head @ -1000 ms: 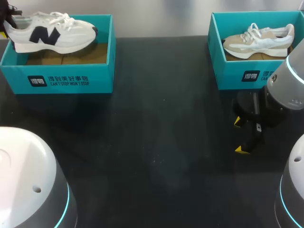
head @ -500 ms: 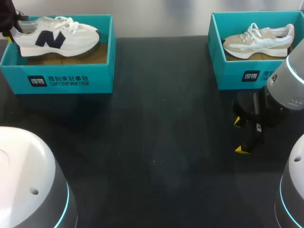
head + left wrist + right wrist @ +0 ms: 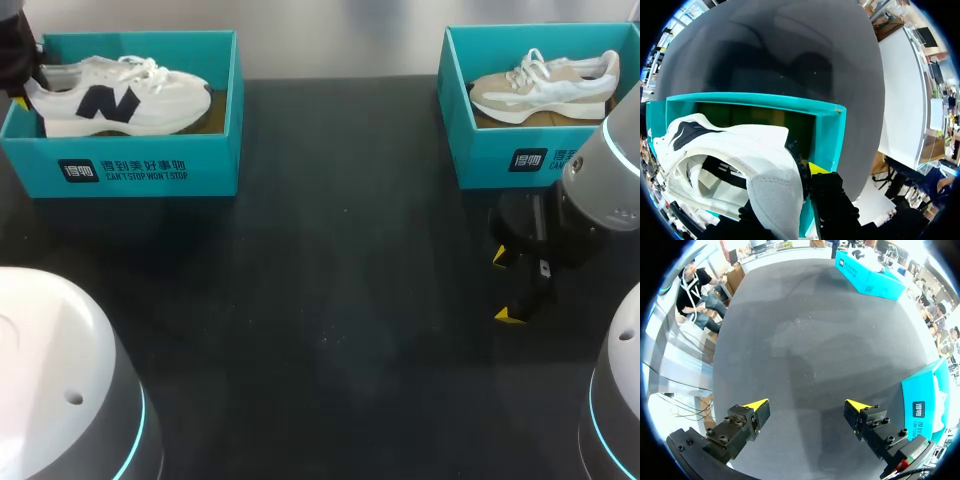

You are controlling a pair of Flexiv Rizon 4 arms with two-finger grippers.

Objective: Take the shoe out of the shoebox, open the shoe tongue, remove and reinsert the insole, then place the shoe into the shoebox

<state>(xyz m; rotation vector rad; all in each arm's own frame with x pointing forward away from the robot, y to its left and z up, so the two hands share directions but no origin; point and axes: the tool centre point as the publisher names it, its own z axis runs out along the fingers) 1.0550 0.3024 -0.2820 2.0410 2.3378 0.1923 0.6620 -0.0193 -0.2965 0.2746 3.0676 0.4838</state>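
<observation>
Head view with both wrist views. The left gripper point(image 3: 25, 82) is at the heel end of the far-left teal cardboard shoebox point(image 3: 140, 170); its jaws are closed narrowly on the heel of the white lace-up sneaker with a navy side mark point(image 3: 120, 95), one yellow-tipped finger point(image 3: 817, 170) outside the heel counter by the box's end wall, the other largely hidden behind the collar. The sneaker lies lengthwise inside the shoebox, toe toward the far end wall, its sole still showing above the front wall; whether the sole touches the cardboard floor cannot be told. The right gripper point(image 3: 504, 285) hangs over the black tabletop point(image 3: 330, 300) in front of a second teal shoebox point(image 3: 500, 160) holding a beige-and-white sneaker point(image 3: 545, 85); its jaws stand wide and hold nothing.

Judgement: the step in hand is a transfer of the sneaker across the shoebox wall, the final set-down; the sneaker sits lower in the box from frame to frame. To do it well: keep the sole level, since a heel-only hold lets the toe droop; travel vertically near the walls, as the outer finger sits just beside the end wall; part the jaws only once the sole rests flat; then withdraw straight upward.
</observation>
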